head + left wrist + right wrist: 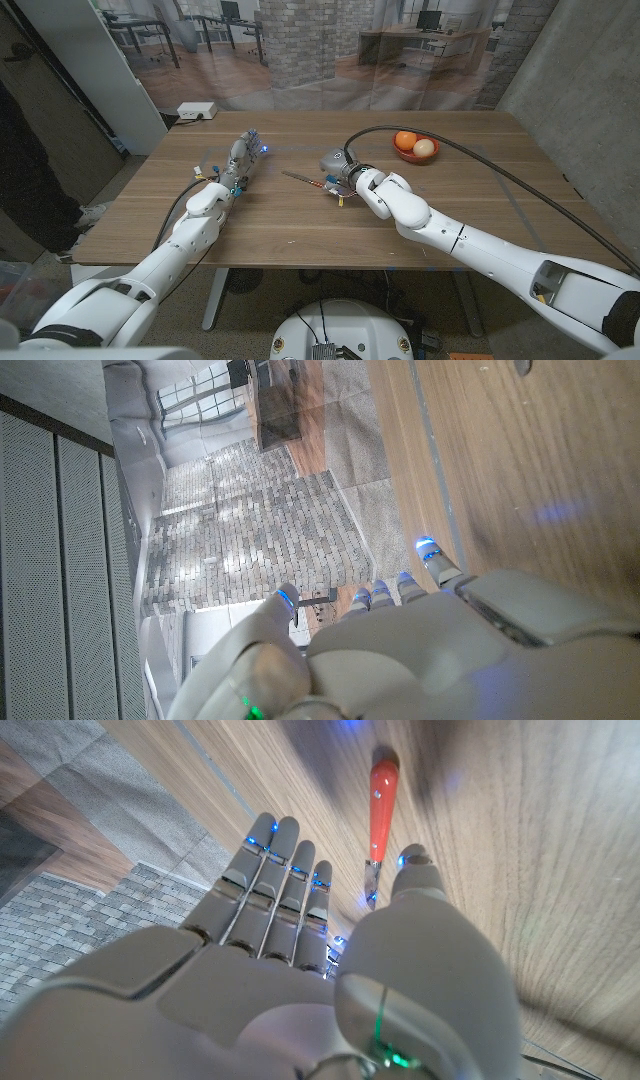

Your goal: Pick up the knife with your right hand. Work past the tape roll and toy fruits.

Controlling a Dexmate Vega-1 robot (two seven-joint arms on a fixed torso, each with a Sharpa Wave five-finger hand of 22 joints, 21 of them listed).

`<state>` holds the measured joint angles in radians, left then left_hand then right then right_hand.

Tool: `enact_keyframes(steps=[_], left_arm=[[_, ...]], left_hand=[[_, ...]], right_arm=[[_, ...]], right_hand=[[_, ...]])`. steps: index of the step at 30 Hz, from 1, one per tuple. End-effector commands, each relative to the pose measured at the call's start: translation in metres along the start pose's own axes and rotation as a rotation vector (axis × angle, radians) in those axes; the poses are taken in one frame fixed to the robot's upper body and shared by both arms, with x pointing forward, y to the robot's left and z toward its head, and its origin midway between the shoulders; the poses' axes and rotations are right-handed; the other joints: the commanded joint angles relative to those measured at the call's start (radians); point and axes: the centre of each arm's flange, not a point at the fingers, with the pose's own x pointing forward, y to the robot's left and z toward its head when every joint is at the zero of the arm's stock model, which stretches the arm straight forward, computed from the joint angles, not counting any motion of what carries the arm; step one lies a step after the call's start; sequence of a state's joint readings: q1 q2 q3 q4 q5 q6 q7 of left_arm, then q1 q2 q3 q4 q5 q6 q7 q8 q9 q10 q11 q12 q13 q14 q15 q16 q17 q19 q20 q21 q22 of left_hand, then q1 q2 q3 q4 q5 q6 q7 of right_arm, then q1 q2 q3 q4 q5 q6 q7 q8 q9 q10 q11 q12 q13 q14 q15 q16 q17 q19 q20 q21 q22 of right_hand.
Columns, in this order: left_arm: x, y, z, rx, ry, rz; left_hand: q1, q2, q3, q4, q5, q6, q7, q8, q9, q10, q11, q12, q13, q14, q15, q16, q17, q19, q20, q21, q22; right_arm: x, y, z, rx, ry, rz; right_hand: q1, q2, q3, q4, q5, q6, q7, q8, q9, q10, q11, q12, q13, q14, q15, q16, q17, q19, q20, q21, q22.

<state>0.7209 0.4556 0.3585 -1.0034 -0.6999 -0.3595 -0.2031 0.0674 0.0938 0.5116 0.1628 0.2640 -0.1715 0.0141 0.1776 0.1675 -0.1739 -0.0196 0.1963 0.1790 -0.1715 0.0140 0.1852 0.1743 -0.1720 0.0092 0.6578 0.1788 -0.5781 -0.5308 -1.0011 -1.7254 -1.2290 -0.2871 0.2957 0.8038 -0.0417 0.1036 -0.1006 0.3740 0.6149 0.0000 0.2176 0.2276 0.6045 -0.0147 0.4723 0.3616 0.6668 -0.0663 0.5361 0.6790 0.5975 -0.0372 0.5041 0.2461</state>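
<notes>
The knife [303, 179] lies on the wooden table [300, 235] near the middle, its red handle [381, 800] pointing away from my right hand and its blade [370, 878] toward it. My right hand [340, 166] hovers just over the blade end. Its fingers [285, 860] are stretched out on one side of the blade and the thumb [415, 865] on the other. Nothing is in its grip. My left hand [240, 160] stands to the left of the knife with its fingers straight and apart, holding nothing.
A small bowl [404, 153] with an orange fruit [404, 139] and a pale fruit [425, 147] sits at the back right, behind my right hand. A white box [197, 110] lies at the table's far left corner. A person in dark clothing [25, 170] stands at the left edge.
</notes>
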Motion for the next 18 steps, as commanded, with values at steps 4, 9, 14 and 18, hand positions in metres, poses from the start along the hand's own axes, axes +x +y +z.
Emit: enact_keyframes(steps=[4,9,14,18], left_arm=[[0.0025,0.0012,-0.0013,0.001,0.005,0.002],[0.0026,0.0011,-0.0015,0.001,0.004,0.001],[0.0025,0.0010,-0.0014,0.002,0.004,0.001],[0.0021,0.0012,-0.0016,0.002,0.006,0.003]], left_hand=[[-0.007,0.060,0.005,-0.003,0.004,-0.117,0.009,0.002,0.004,-0.115,0.006,0.002,0.004,-0.128,0.006,0.001,0.002,-0.160,-0.001,-0.004,0.006],[-0.007,0.060,0.006,-0.003,0.004,-0.117,0.008,0.002,0.004,-0.115,0.006,0.002,0.004,-0.129,0.006,0.001,0.002,-0.160,-0.001,-0.004,0.006],[-0.007,0.060,0.005,-0.003,0.004,-0.117,0.008,0.002,0.004,-0.115,0.005,0.002,0.004,-0.128,0.006,0.001,0.002,-0.158,-0.002,-0.005,0.006],[-0.008,0.059,0.005,-0.003,0.004,-0.117,0.009,0.002,0.004,-0.115,0.006,0.002,0.004,-0.128,0.006,0.001,0.002,-0.158,-0.001,-0.006,0.006]], right_arm=[[0.0062,0.0066,0.0030,0.000,-0.008,0.005],[0.0055,0.0090,0.0050,-0.004,-0.010,0.002],[0.0060,0.0110,0.0058,-0.011,-0.011,0.003],[0.0064,0.0135,0.0062,-0.010,-0.014,0.010]], right_hand=[[0.014,0.012,-0.006,-0.008,0.010,0.020,-0.005,0.004,0.003,0.022,-0.003,0.011,0.004,0.020,-0.119,0.005,0.010,0.008,0.001,0.010,-0.001],[0.027,0.013,-0.008,-0.014,0.011,0.033,-0.009,0.009,0.005,0.037,-0.016,0.019,0.006,0.027,-0.121,0.015,0.023,0.006,-0.001,0.013,-0.002],[0.039,0.015,-0.010,-0.018,0.012,0.040,-0.013,0.010,0.006,0.044,-0.018,0.025,0.009,0.030,-0.129,0.022,0.035,0.007,-0.003,0.018,-0.003],[0.042,0.016,-0.012,-0.018,0.013,0.041,-0.013,0.009,0.006,0.044,-0.025,0.028,0.012,0.032,-0.131,0.022,0.039,0.008,-0.005,0.021,-0.003]])
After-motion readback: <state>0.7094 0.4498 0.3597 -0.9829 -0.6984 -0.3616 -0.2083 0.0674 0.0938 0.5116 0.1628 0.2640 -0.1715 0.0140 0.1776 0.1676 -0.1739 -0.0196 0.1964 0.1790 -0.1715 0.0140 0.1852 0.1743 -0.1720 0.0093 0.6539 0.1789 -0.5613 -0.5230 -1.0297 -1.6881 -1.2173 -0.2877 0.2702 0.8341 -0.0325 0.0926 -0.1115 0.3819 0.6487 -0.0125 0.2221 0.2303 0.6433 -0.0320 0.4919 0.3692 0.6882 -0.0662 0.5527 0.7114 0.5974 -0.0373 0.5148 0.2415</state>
